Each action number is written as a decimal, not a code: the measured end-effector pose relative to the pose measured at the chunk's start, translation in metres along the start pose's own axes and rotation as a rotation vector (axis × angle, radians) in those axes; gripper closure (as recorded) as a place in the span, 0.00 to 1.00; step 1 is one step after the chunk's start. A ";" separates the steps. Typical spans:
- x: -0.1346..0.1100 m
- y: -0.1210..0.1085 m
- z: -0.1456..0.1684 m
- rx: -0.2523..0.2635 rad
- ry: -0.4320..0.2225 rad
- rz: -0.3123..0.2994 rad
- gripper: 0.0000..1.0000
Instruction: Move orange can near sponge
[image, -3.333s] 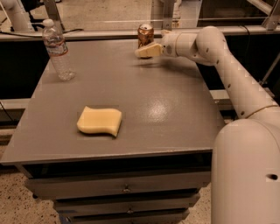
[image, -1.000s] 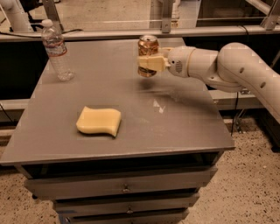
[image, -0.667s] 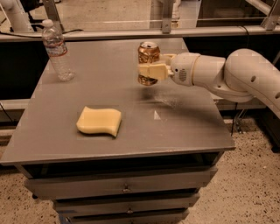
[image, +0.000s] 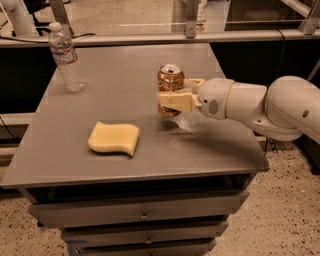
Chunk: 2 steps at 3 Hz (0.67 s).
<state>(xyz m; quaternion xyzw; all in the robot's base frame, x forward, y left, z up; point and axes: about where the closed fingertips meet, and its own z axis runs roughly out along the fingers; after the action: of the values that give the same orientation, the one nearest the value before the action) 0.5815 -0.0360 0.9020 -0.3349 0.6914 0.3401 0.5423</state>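
The orange can (image: 170, 81) is upright, orange-brown with a silver top, held a little above the grey table (image: 115, 75) near its middle. My gripper (image: 172, 96) reaches in from the right and is shut on the can, with one cream finger (image: 177, 101) across its front. The pale yellow sponge (image: 114, 138) lies flat on the table to the lower left of the can, about a can's height away from it.
A clear plastic water bottle (image: 66, 57) stands at the table's back left corner. My white arm (image: 260, 105) stretches over the table's right edge. Drawers (image: 145, 215) sit under the front edge. A rail runs behind the table.
My gripper took the can from the table's far edge and has carried it straight forward, towards the sponge, lifted off the table. The sponge and bottle have not moved.
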 end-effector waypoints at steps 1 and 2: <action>0.008 0.017 0.002 -0.016 -0.022 0.003 1.00; 0.014 0.031 0.011 -0.043 -0.046 0.002 1.00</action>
<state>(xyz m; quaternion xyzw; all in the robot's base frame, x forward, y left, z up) 0.5586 -0.0111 0.8893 -0.3377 0.6716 0.3632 0.5504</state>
